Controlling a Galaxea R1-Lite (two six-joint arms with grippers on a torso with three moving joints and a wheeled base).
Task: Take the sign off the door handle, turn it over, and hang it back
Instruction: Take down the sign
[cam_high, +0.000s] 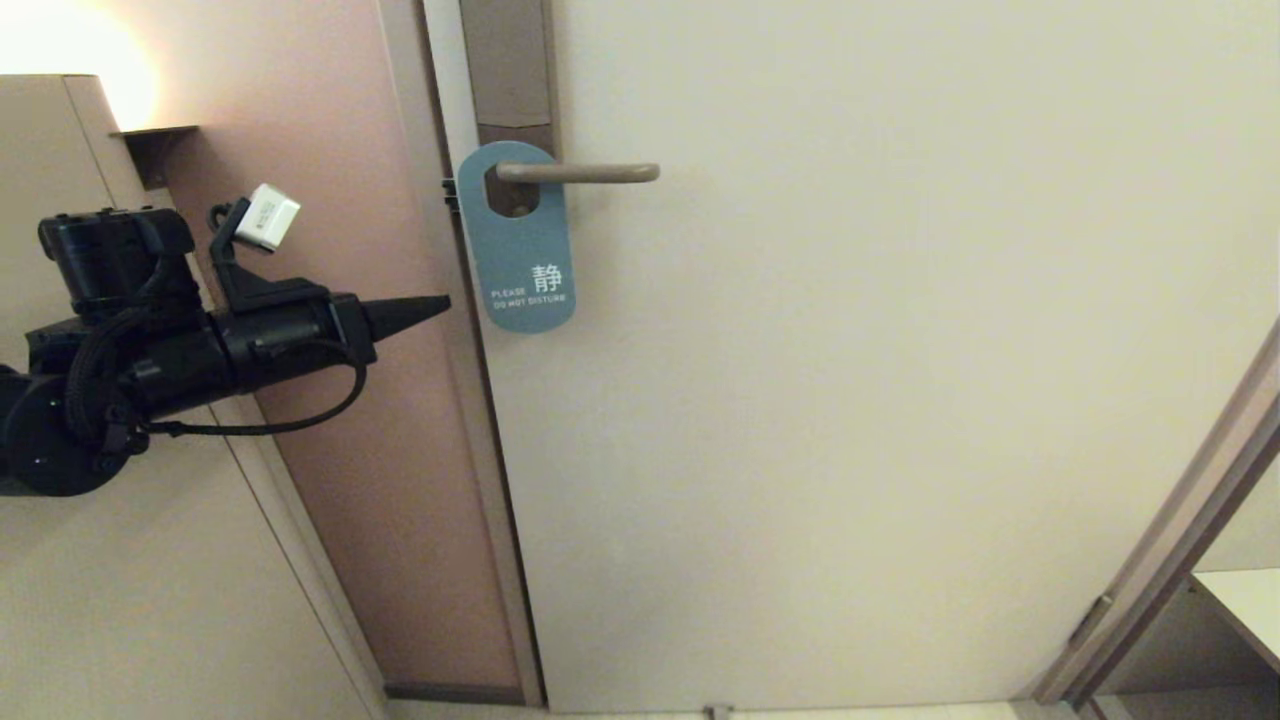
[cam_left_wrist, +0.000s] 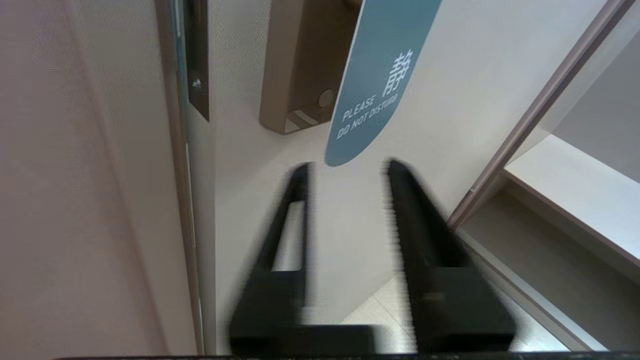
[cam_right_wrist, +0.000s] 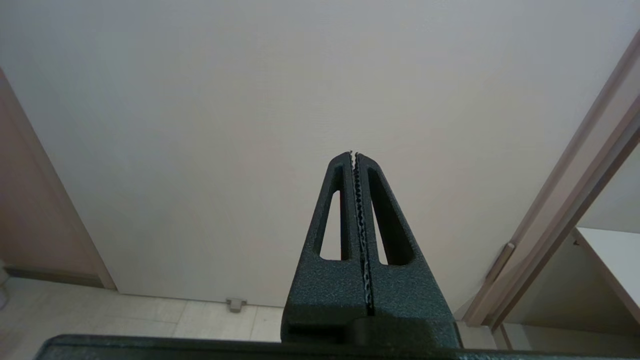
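Note:
The sign (cam_high: 522, 245) hangs on the door handle (cam_high: 590, 173) with its blue "DO NOT DISTURB" side facing out. The handle sticks out from a tall brownish plate (cam_high: 510, 70) on the pale door. My left gripper (cam_high: 440, 302) is raised a short way left of the sign's lower end, pointing at it and apart from it. In the left wrist view the sign (cam_left_wrist: 377, 85) hangs just past my left gripper (cam_left_wrist: 345, 167), whose blurred fingers stand apart with nothing between them. My right gripper (cam_right_wrist: 353, 154) is shut and empty, facing the bare door; the head view does not show it.
The door frame and a pinkish wall panel (cam_high: 330, 350) lie behind my left arm. A second frame edge (cam_high: 1180, 540) and a white shelf (cam_high: 1245, 600) stand at the lower right. A small door stop (cam_right_wrist: 233, 303) sits at the floor.

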